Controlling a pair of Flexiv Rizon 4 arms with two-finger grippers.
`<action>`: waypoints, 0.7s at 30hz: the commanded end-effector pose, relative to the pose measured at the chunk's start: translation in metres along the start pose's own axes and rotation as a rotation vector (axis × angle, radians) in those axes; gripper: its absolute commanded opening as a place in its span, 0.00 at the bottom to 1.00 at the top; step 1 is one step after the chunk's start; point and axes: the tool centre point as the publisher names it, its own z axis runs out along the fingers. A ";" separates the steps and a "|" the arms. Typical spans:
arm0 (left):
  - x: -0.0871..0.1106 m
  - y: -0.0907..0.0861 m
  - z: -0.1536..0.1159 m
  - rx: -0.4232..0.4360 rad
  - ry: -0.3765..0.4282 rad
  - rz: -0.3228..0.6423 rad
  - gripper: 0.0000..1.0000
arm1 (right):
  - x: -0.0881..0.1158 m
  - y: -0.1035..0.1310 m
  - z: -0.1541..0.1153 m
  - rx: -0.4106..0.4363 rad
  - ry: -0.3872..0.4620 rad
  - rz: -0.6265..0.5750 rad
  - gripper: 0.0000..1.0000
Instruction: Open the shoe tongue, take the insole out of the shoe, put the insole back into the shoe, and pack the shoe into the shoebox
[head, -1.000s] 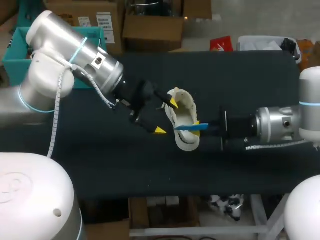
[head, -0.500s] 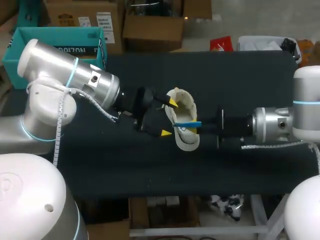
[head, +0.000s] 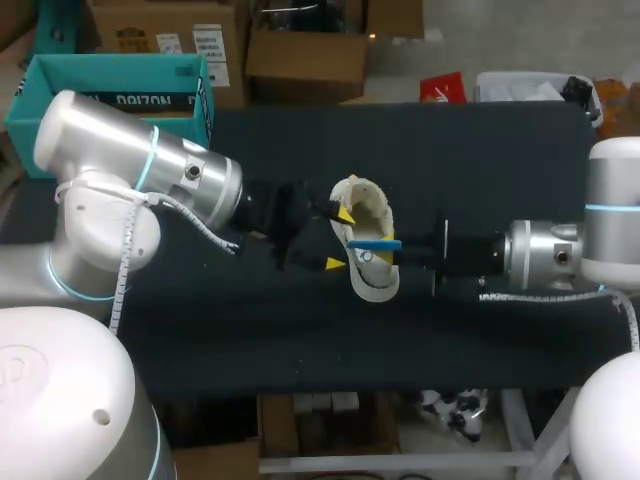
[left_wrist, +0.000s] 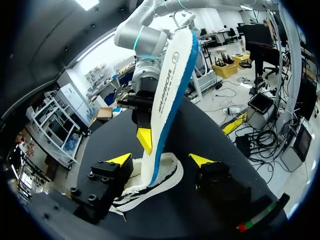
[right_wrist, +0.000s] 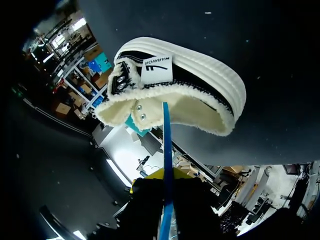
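The shoe (head: 368, 205) lies near the middle of the dark worktop (head: 480, 160), well apart from all its edges. The right hand (head: 402, 250) is clamped on the insole (head: 375, 243), which stands on edge with one end down in the shoe's mouth. The left hand (head: 339, 238) is spread wide, both fingertips at the shoe's left side; whether either touches it I cannot tell. The insole looks partway between in and out, so the step is best done by steadying the shoe with the left hand and moving the insole along the shoe's length, flat to its floor, so that it does not buckle or snag on the fleecy collar. The matte worktop may let the shoe slide if it is pushed unbraced. A teal box (head: 185, 100), probably the shoebox, sits off the far left corner, open side up
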 end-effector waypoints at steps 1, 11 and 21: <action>-0.004 0.008 0.017 -0.016 0.004 -0.010 0.31 | -0.002 0.002 0.001 0.010 0.013 -0.003 0.00; -0.018 0.021 0.043 -0.035 0.005 -0.018 0.34 | 0.000 0.002 0.007 0.016 0.008 0.000 0.00; -0.022 0.022 0.055 -0.038 -0.001 -0.012 0.00 | 0.001 -0.001 0.009 0.018 0.004 -0.001 0.00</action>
